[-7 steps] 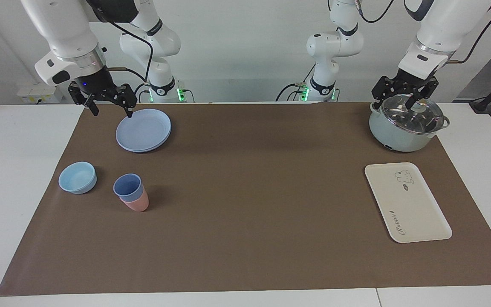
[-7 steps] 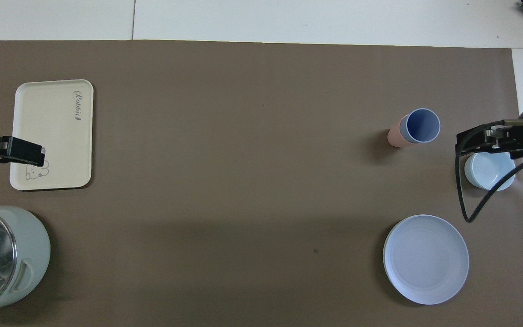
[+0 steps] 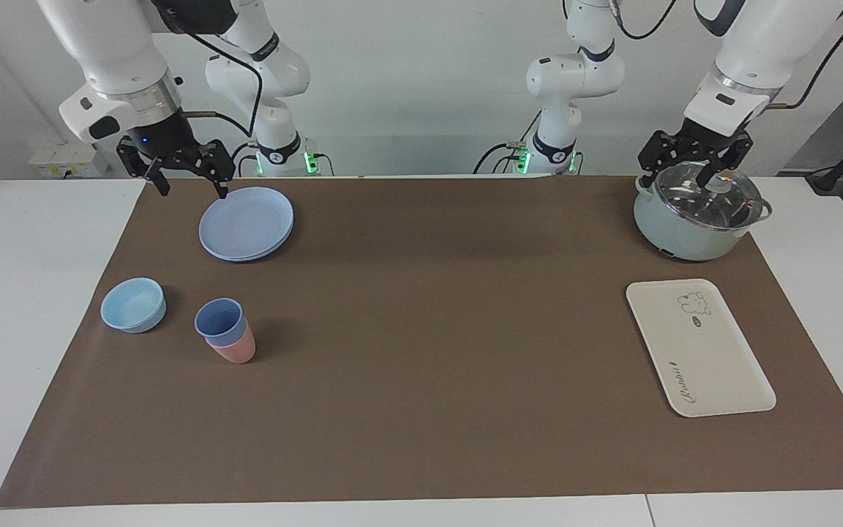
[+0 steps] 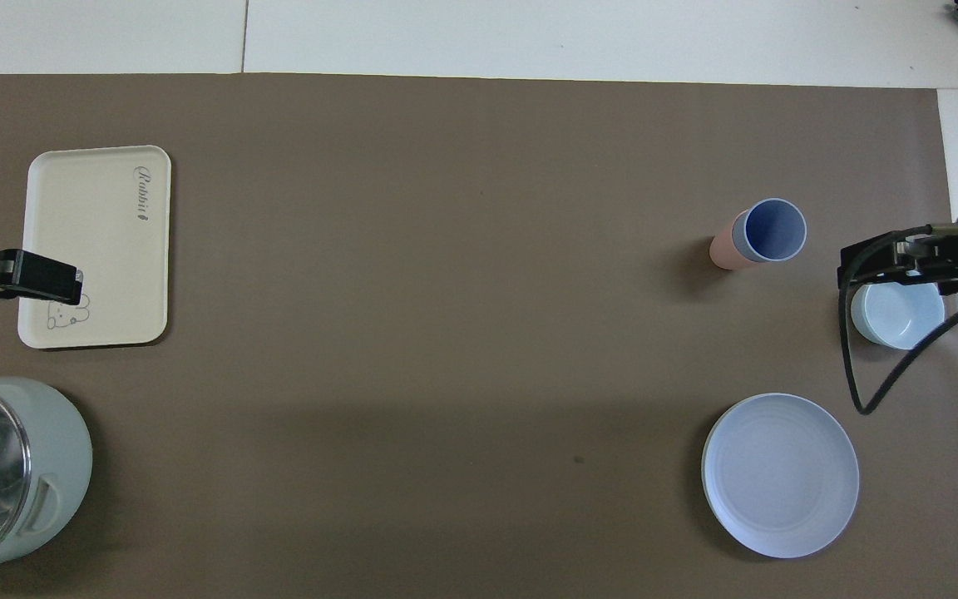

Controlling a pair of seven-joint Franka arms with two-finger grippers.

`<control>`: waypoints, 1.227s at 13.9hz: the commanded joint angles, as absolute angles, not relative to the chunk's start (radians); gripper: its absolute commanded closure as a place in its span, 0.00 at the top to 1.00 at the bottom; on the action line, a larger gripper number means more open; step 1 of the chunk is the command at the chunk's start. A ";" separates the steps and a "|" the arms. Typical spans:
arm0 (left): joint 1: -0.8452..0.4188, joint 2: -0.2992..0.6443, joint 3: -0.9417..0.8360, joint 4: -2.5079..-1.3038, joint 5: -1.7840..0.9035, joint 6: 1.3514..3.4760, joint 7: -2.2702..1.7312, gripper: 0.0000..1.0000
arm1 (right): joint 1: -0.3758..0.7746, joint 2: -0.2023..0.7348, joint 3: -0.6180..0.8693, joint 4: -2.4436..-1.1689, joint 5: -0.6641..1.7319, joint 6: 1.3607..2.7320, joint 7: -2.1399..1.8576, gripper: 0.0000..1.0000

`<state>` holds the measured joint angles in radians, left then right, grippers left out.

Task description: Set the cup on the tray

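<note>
My right gripper (image 3: pixel 186 187) is hanging with fingers apart and empty over the mat's edge beside the plates (image 3: pixel 246 223), and my left gripper (image 3: pixel 692 170) is waiting, also spread, over the tray. The cup (image 3: pixel 221 322) is standing farther from me than the plates, apparently nested in a pink cup (image 3: pixel 235 350), while the tray (image 3: pixel 699 346) is lying well apart from the plates, toward my left arm's end.

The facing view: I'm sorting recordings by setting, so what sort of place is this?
Most likely a robotics lab set up as a mock kitchen: two white arms stand at a plain white table covered by a brown mat, against bare walls, with toy-like tableware laid out, a tray, stacked cups, and a lidded pot.
</note>
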<state>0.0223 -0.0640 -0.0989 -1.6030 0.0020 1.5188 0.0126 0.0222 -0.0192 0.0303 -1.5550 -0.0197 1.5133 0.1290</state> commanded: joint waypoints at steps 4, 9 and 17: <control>0.032 -0.066 -0.103 -1.605 -0.009 1.508 0.018 1.00 | 0.006 -0.078 0.032 -1.595 0.006 1.476 0.121 1.00; 0.032 -0.066 -0.103 -1.605 -0.009 1.508 0.017 1.00 | -0.005 -0.097 0.018 -1.589 0.009 1.514 0.141 0.94; 0.032 -0.066 -0.103 -1.605 -0.009 1.508 0.018 1.00 | -0.081 0.167 0.017 -1.452 0.094 1.681 0.596 0.91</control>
<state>0.0223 -0.0639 -0.0989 -1.6030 0.0020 1.5187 0.0125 -0.0597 0.0671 0.0121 -1.5518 0.0716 1.6719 0.5049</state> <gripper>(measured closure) 0.000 0.088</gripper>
